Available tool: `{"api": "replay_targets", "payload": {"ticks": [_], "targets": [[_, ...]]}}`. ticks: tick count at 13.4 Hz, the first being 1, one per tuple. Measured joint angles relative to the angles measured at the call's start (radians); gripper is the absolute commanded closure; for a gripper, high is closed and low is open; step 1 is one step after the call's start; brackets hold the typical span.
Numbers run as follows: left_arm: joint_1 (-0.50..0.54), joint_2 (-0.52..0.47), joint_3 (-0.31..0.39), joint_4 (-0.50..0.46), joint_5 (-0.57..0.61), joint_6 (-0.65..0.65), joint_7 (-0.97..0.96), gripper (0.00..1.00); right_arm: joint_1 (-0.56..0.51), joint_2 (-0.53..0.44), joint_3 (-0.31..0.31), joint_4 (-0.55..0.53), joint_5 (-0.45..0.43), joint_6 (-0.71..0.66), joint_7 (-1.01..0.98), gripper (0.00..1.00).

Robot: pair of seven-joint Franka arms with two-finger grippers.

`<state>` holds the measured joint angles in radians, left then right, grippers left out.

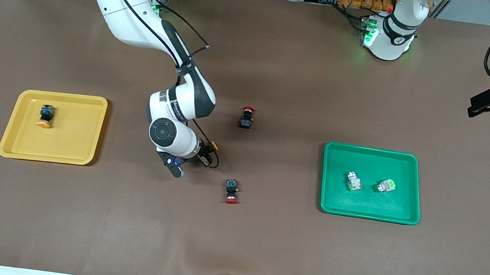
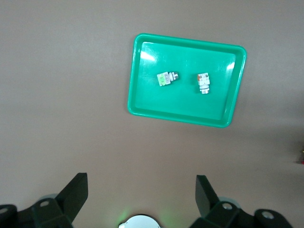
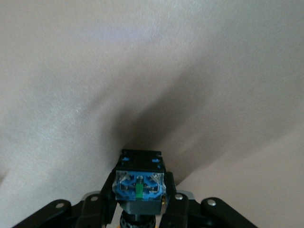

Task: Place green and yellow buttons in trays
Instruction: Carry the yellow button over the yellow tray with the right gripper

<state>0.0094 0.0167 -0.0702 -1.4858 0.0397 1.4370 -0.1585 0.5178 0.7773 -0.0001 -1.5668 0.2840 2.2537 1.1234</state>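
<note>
My right gripper point(image 1: 205, 155) is low over the middle of the table, shut on a dark-bodied yellow button point(image 1: 213, 146). The right wrist view shows its blue-black body point(image 3: 139, 183) clamped between the fingers point(image 3: 105, 199). Another yellow button point(image 1: 46, 115) lies in the yellow tray point(image 1: 75, 134) toward the right arm's end. Two white-grey green buttons point(image 1: 353, 181) point(image 1: 385, 186) lie in the green tray point(image 1: 368, 206) toward the left arm's end. The left wrist view looks down on that green tray point(image 2: 185, 102) and its buttons point(image 2: 166, 78) point(image 2: 204, 82). My left gripper point(image 2: 141, 183) waits high at the table's edge point(image 1: 486, 104), open and holding nothing.
Two dark switches with red caps lie on the brown mat. One red-capped switch point(image 1: 246, 117) lies farther from the front camera than my right gripper, the other red-capped switch point(image 1: 232, 190) nearer. Cables and frames line the robots' side of the table.
</note>
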Motion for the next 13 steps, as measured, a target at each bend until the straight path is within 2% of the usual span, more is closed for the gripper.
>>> {"api": "replay_targets", "payload": {"ticks": [3,6,8,13], "targets": [[0.0,0.002,-0.001,-0.002,0.0,0.0,0.0,0.0,-0.05,-0.007,-0.018,0.028,0.001,-0.135,-0.014,1.0],[0.0,0.002,-0.001,-0.002,0.0,0.0,0.0,0.0,-0.123,-0.037,-0.032,0.06,-0.001,-0.309,-0.152,1.0],[0.0,0.003,-0.001,-0.003,0.0,0.001,0.0,0.0,-0.163,-0.071,-0.05,0.061,-0.016,-0.372,-0.263,1.0],[0.0,0.003,-0.001,-0.005,0.0,0.001,0.0,0.0,-0.224,-0.165,-0.062,0.048,-0.176,-0.422,-0.446,1.0]]}}
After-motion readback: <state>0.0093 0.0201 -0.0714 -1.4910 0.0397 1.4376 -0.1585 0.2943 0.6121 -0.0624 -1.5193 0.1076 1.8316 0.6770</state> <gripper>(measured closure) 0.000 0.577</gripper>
